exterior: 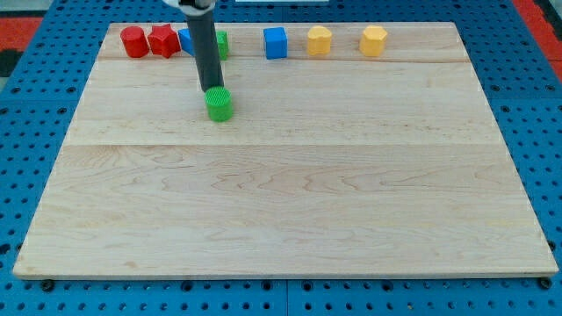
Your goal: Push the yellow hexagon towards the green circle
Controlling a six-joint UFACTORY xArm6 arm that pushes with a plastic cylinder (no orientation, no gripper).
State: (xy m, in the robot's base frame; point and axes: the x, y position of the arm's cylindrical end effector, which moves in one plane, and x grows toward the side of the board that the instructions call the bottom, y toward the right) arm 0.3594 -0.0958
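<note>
My tip [213,89] rests at the upper edge of the green circle [219,104], which lies on the wooden board in its upper left part. Two yellow blocks sit in the row along the view's top. The one at the far right [373,40] looks like the hexagon. The other yellow block [319,39] is to its left, and its shape is less clear. Both are far to the right of my tip.
The top row also holds a red circle [133,41], a red star [163,40], a blue block [185,41] and a green block [222,44], both partly hidden behind the rod, and a blue cube [275,42]. The board's edge [281,277] runs along the view's bottom.
</note>
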